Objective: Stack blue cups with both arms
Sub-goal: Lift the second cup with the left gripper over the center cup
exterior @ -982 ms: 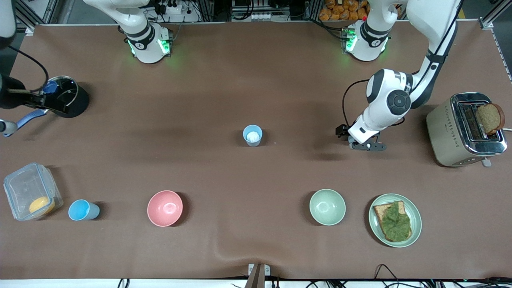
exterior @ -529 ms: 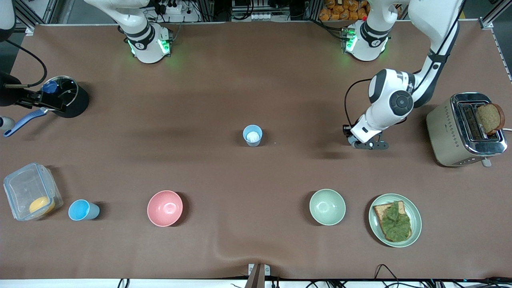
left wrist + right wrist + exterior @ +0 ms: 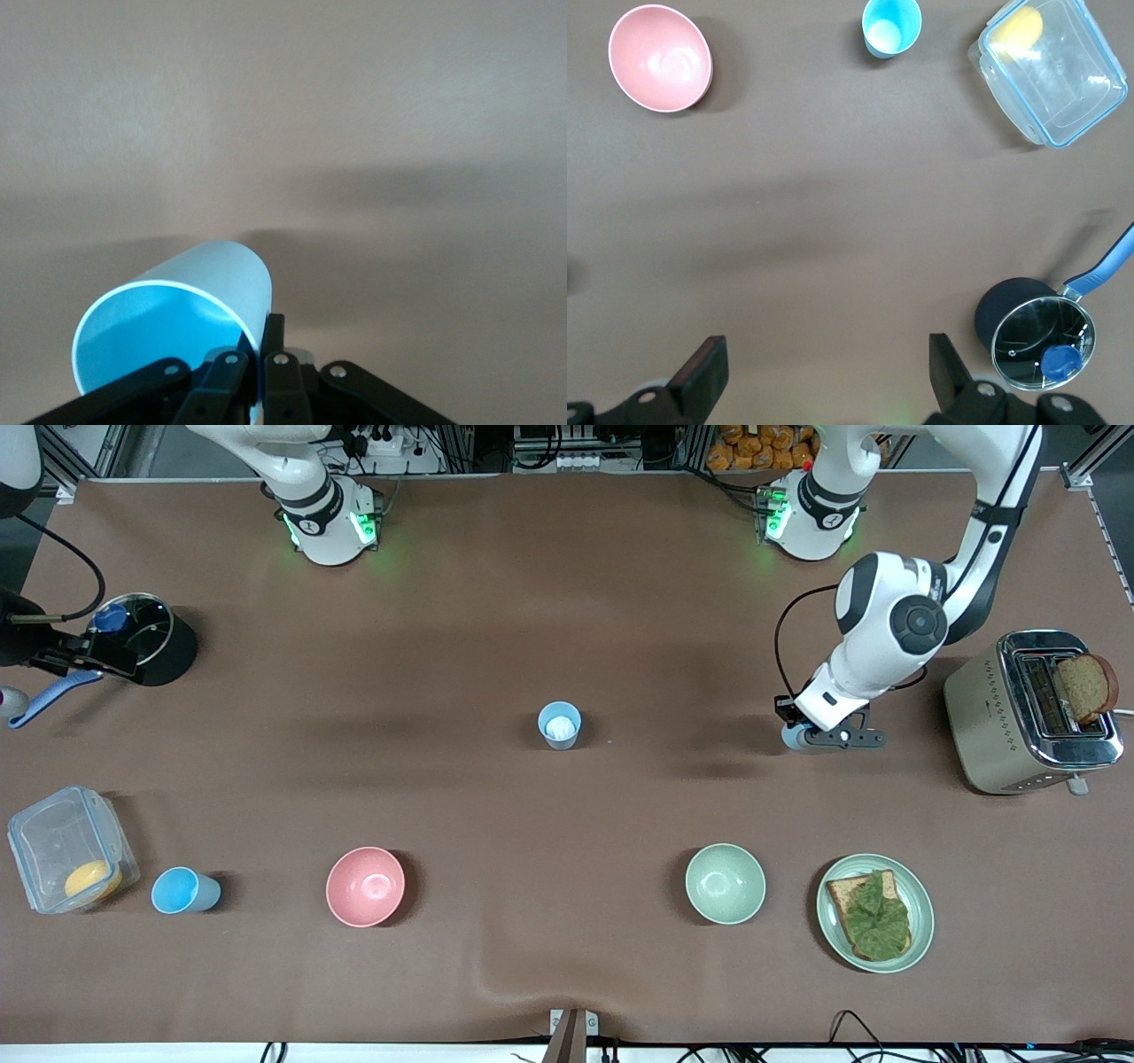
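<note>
**Left gripper pinching a third blue cup**

Left gripper [image 3: 828, 737] is up over the table near the toaster [image 3: 1032, 710], fingers [image 3: 276, 341] clamped on the wall of a blue cup [image 3: 173, 328]. Right gripper [image 3: 824, 372] waits, spread wide, above the pot [image 3: 146, 638].

Count: blue cups 3, one held, one paler cup [image 3: 560, 725] mid-table, one sky-blue cup [image 3: 183, 890] beside the plastic box [image 3: 71, 849]. Bowls 2: pink bowl [image 3: 365, 886], green bowl [image 3: 725, 883].

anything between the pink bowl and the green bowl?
Nothing: bare brown table between pink bowl and green bowl, seen in the front view.
</note>
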Motion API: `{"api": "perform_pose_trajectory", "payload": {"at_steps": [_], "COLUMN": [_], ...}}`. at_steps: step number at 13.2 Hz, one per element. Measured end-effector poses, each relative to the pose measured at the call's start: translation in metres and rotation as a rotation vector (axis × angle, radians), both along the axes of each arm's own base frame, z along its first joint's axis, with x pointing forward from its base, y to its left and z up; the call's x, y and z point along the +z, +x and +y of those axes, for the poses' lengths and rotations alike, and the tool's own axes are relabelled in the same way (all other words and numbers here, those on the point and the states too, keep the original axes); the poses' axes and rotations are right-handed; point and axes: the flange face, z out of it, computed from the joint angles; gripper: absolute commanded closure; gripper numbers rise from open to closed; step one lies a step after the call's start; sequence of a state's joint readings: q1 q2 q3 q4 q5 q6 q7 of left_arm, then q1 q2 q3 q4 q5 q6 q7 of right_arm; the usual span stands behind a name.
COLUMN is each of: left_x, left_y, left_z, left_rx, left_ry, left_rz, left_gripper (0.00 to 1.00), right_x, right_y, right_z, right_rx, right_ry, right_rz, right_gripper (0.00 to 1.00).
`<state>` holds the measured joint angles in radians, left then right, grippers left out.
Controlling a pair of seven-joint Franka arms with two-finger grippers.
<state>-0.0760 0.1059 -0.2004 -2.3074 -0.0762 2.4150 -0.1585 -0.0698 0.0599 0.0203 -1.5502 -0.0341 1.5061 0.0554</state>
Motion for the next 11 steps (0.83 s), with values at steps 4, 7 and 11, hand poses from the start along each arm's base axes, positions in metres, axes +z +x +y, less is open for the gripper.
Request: {"api": "perform_pose_trajectory", "payload": {"at_steps": [4, 7, 11], "left_x": [0.075, 0.107, 0.095], "left_y": [0.003, -0.018, -0.054], "left_z": [-0.097, -0.182, -0.303], "left_rx": [-0.078, -0.134, -0.085], "left_ry": [-0.047, -0.098, -0.135], "left_rz": [-0.096, -0.136, -0.073], "left_gripper": [1.00, 1.00, 1.00], "right_x": [0.000, 0.000, -0.002], "right_y": [0.000, 0.000, 0.001], "right_z": [-0.001, 0.000, 0.004], "right_rx": [-0.002, 0.000, 0.008], "right_ry": [0.000, 0.000, 0.001], "right_rz": [0.001, 0.003, 0.008], "right_gripper": [0.00, 0.00, 0.00]}}
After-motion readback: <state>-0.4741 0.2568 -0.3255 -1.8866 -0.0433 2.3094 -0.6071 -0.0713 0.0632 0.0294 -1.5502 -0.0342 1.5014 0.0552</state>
